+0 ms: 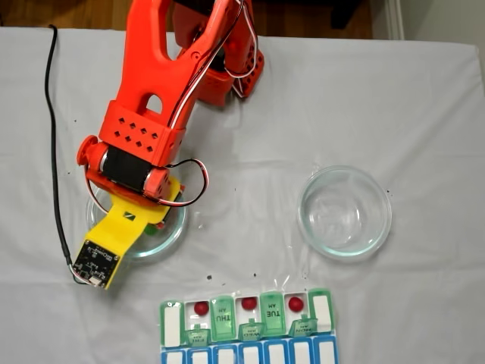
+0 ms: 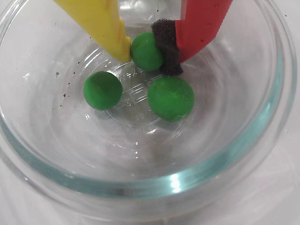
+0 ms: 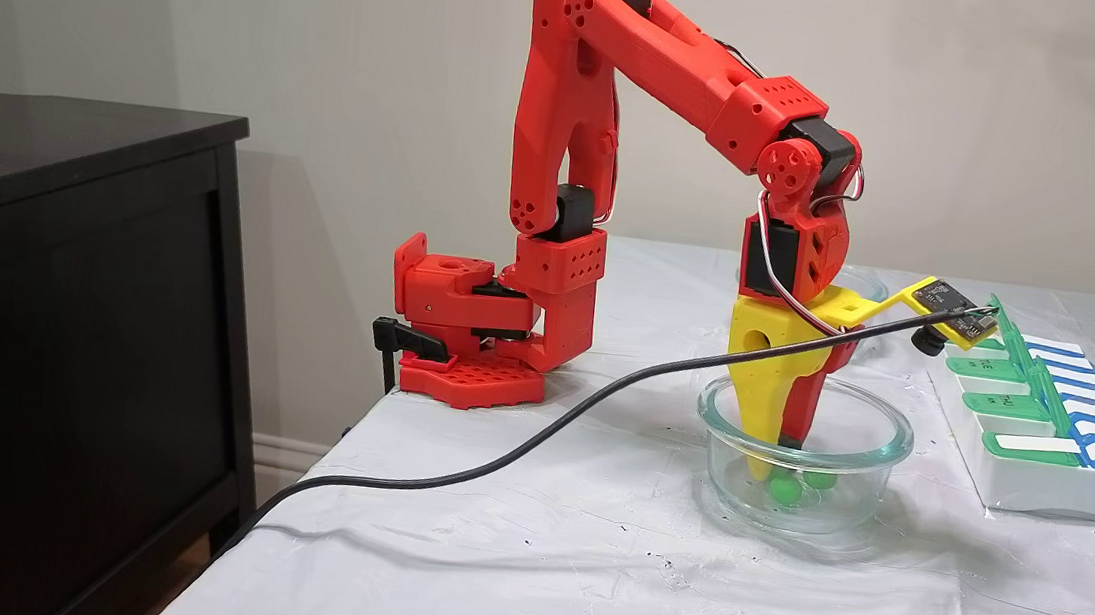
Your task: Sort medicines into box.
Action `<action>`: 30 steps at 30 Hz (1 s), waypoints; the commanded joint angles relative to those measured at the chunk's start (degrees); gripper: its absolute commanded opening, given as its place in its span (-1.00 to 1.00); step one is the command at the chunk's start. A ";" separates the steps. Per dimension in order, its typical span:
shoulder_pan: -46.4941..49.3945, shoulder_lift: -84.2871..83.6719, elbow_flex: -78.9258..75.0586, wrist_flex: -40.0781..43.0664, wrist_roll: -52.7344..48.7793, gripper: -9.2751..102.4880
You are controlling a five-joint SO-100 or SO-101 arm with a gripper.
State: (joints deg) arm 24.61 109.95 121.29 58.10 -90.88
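— Gripping anything, that yellow-and-red claw [image 2: 147, 55]?
— Yes: clenched on one small bright green ball [image 2: 146, 51] squarely between its tips, low inside the round clear glass dish [image 2: 276, 117], two others just nearer.

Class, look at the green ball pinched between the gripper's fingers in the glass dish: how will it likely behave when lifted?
The green ball is round and smooth, so it may roll or squirt out. The gripper pinches it at the very tips, so the hold looks marginal. The foam pad should add friction.
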 commanded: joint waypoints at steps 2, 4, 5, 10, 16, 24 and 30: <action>-0.53 0.62 -0.44 0.35 0.70 -0.78; -0.35 1.49 -0.44 0.88 1.14 -0.81; -0.18 2.37 -0.44 1.14 1.58 -0.82; 1.14 11.87 -1.05 3.43 2.37 -0.84; 2.72 18.37 -9.67 7.03 7.12 -0.84; -5.01 11.16 -29.36 11.78 20.83 -0.84; -17.84 7.38 -37.71 14.59 33.66 -0.84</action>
State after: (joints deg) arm 14.59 117.60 93.60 71.37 -64.25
